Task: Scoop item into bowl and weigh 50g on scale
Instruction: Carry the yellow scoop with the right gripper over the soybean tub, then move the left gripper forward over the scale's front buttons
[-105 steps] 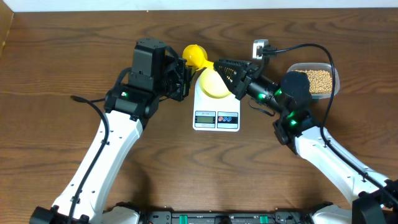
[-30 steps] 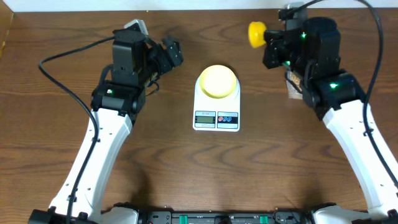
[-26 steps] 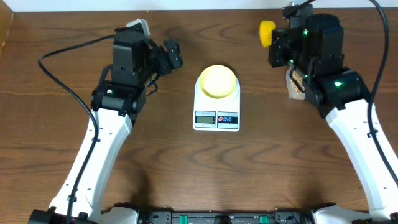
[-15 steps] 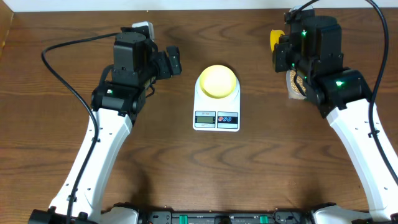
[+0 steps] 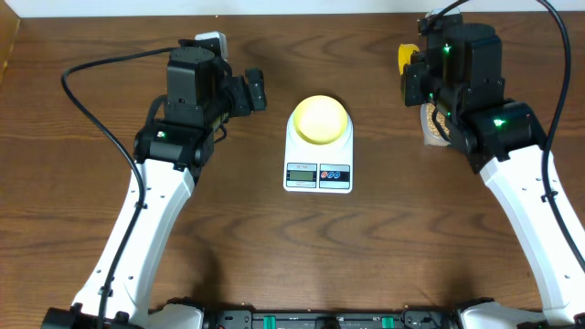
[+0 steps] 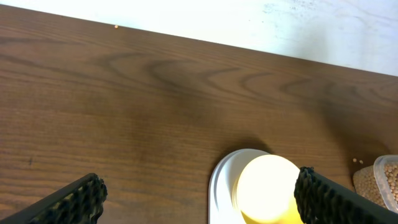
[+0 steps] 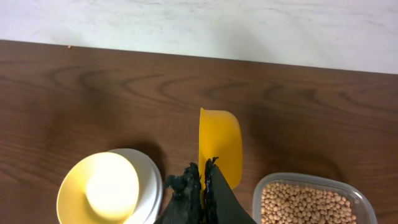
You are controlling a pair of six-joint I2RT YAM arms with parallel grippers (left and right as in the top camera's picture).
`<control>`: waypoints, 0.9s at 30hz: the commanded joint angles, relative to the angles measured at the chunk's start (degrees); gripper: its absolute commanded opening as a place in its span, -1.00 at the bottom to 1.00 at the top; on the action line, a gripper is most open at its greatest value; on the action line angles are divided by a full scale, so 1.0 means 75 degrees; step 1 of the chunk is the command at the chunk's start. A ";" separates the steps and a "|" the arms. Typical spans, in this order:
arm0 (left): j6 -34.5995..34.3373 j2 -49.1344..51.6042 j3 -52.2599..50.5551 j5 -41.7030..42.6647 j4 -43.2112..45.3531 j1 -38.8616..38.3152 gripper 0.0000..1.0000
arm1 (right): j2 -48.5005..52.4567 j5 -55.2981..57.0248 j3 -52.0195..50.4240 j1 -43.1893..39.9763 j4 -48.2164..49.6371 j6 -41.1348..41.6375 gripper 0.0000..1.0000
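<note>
Left arm bent over the brown wooden table (image 5: 73, 228), left end effector (image 5: 250, 91) spread wide, hovering left of the scale. Small round pale yellow-green bowl (image 5: 319, 119) sits on the far half of the white flat rectangular digital scale (image 5: 318, 174), mid-table. Right arm raised at far right, right end effector (image 7: 202, 183) clamped on the bright yellow plastic scoop (image 7: 219, 143). Small round tan beans (image 7: 305, 202) lie in the clear rectangular plastic tub (image 7: 311, 177) just beside it.

Bright, even indoor light on a dark wood tabletop (image 5: 274, 247), all three views sharp. The pale bowl (image 6: 267, 190) glares nearly white in both wrist views, its inside washed out. A soft, faint shadow darkens the wood just behind the bowl. The white strip (image 6: 186, 18) beyond the bowl reads very bright.
</note>
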 commanded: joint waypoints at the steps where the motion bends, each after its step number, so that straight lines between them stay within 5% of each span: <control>1: 0.0099 0.0090 -0.0032 -0.0073 -0.0017 0.0032 0.97 | -0.0003 0.0093 0.0187 -0.0023 0.0000 -0.0417 -0.98; 11: 0.0146 0.0087 -0.0032 -0.0073 -0.0020 0.0032 0.97 | -0.0003 0.0154 0.0187 -0.0067 0.0335 -0.0641 -0.98; 15: 0.1090 0.0087 -0.0032 -0.0085 -0.0309 -0.0131 0.97 | -0.0003 0.0154 0.0187 -0.0105 0.0370 -0.0638 -0.98; 27: 0.1221 0.0119 -0.0032 -0.1792 -0.1137 -0.1256 0.97 | -0.0003 0.0152 0.0187 -0.0102 0.0568 -0.0638 -0.98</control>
